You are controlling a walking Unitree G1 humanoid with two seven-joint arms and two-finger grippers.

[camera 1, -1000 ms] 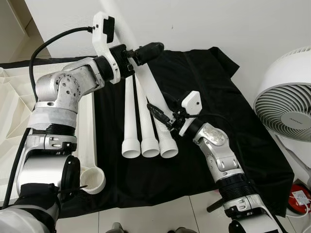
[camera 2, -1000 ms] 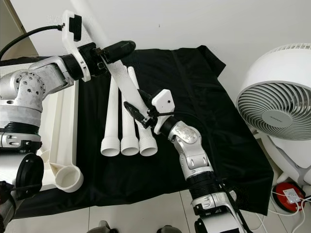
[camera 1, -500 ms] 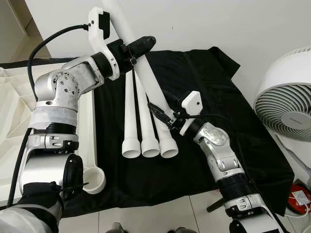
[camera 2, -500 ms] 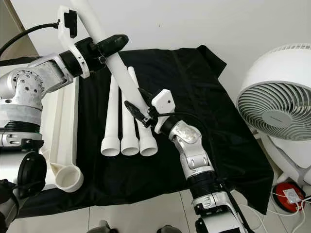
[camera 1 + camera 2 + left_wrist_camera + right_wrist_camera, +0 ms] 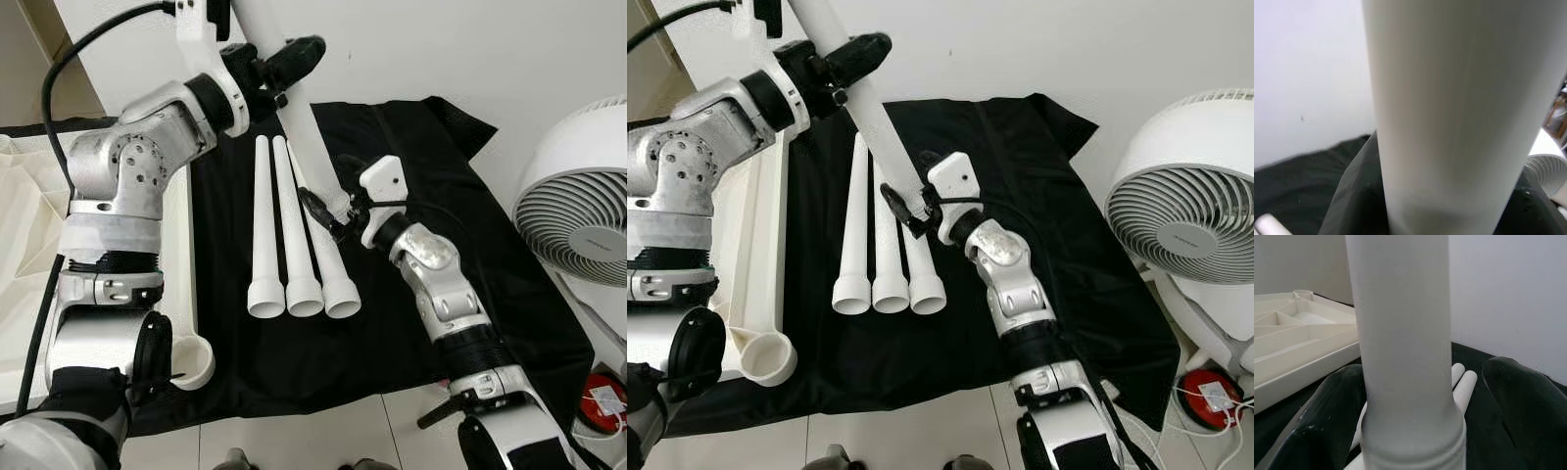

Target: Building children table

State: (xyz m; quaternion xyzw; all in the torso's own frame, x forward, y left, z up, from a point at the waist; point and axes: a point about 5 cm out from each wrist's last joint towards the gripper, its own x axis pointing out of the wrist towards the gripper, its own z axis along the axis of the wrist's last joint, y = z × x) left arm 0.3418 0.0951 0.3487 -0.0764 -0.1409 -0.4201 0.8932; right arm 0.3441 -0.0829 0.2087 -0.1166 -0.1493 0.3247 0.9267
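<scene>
**One leg held in my left grip, three more lying under it**

Left eye view: my left gripper [image 5: 284, 67] sits at the upper left of the frame, fingers pinched on the upper stretch of a white table leg [image 5: 312, 147] that slants down toward the centre. My right gripper [image 5: 328, 217] meets the same leg's lower end at mid-frame. Three more table legs [image 5: 291, 245] lie side by side on the black cloth [image 5: 441, 196], flared ends toward the bottom edge. The white tabletop [image 5: 176, 255] lies upside down along the left edge, a round leg socket [image 5: 193, 362] at its lower corner. A white fan [image 5: 578, 206] stands at the right edge.

Right eye view: the held leg's lower end hangs just above the rightmost lying leg. If my two arms pull in different directions, I judge the smooth tube could twist out of my left grip and drop onto the row, scattering it.

Left wrist view: the leg's tube [image 5: 1449, 112] crowds the lens, so I cannot check my pads' bite here; a shallow hold would let it slide.

Right wrist view: my two fingers [image 5: 1332, 416] stand spread either side of the leg's collar [image 5: 1413, 431], not pressed on it. All the weight then rests on my left grip, and that is the likelier place for a slip.
</scene>
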